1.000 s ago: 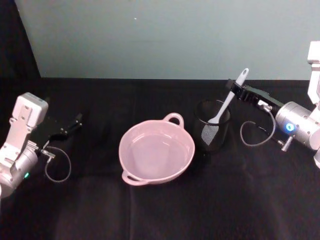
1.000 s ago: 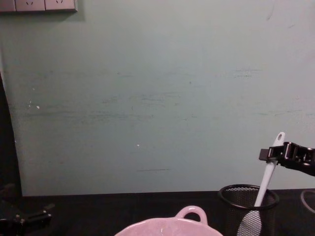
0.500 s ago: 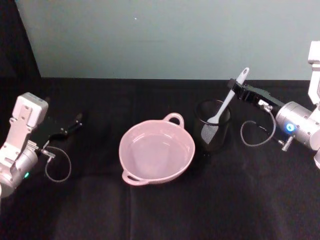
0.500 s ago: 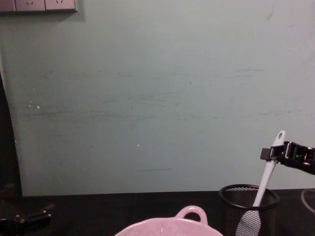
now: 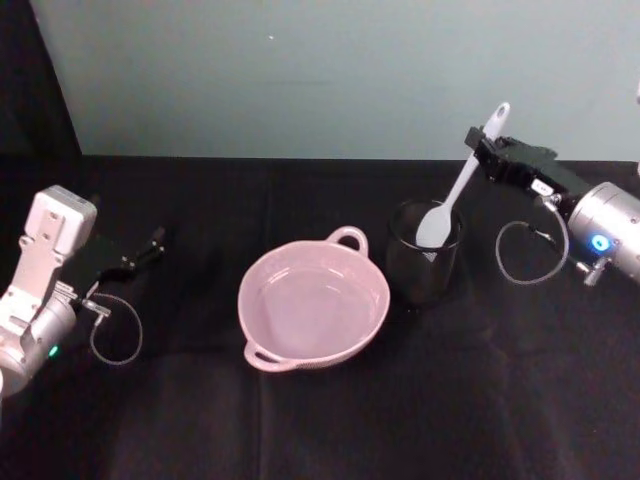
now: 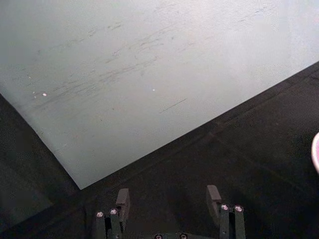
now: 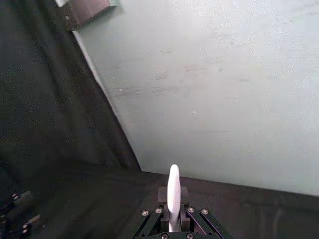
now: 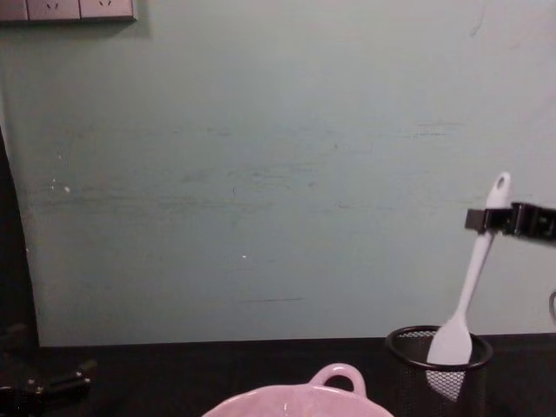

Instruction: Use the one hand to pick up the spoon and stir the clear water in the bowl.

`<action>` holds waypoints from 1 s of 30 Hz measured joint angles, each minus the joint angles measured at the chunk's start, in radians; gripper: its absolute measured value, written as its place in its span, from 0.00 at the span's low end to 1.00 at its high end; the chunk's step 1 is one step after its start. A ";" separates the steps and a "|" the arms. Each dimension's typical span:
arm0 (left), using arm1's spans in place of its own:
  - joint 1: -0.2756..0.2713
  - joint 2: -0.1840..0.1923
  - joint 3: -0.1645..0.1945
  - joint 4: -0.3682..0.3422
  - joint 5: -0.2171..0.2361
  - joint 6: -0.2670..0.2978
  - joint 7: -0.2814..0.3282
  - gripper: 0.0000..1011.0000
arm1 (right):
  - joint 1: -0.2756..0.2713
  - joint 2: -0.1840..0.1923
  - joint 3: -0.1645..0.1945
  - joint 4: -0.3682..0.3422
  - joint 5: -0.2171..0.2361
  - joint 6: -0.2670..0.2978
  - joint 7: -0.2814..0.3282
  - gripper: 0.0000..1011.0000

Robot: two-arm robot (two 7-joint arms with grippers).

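White plastic spatula-like spoon, plain, no pattern. Pale pink glossy bowl, pink shows through the clear water. Black wire-mesh cup, fine grid pattern. Black blocky right gripper, small white label, silver wrist, blue light dot. Black left gripper, white arm block, green light dot. Black tablecloth. Pale green wall, faint scuff streaks. White wall sockets.

The head view looks down on the bowl, whose far rim the low, forward-facing chest view shares.
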 joint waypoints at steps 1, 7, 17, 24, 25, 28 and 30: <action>0.000 0.000 0.000 0.000 0.000 0.000 0.000 1.00 | 0.002 0.009 0.002 -0.017 -0.003 0.008 0.009 0.11; 0.000 0.000 0.000 0.000 0.000 0.000 0.000 1.00 | 0.032 0.033 0.006 -0.059 0.000 0.055 0.034 0.11; 0.000 0.000 0.000 0.000 0.000 0.000 0.000 1.00 | 0.080 0.052 -0.001 -0.135 0.008 0.071 0.065 0.11; 0.000 0.000 0.000 0.000 0.000 0.000 0.000 1.00 | 0.111 0.045 -0.051 -0.167 0.009 0.075 0.102 0.11; 0.000 0.000 0.000 0.000 0.000 0.000 0.000 1.00 | 0.114 0.044 -0.059 -0.170 0.008 0.075 0.105 0.11; 0.000 0.000 0.000 0.000 0.000 0.000 0.000 1.00 | 0.122 0.041 -0.089 -0.182 -0.004 0.075 0.120 0.11; 0.000 0.000 0.000 0.000 0.000 0.000 0.000 1.00 | 0.122 0.042 -0.107 -0.190 -0.014 0.072 0.128 0.11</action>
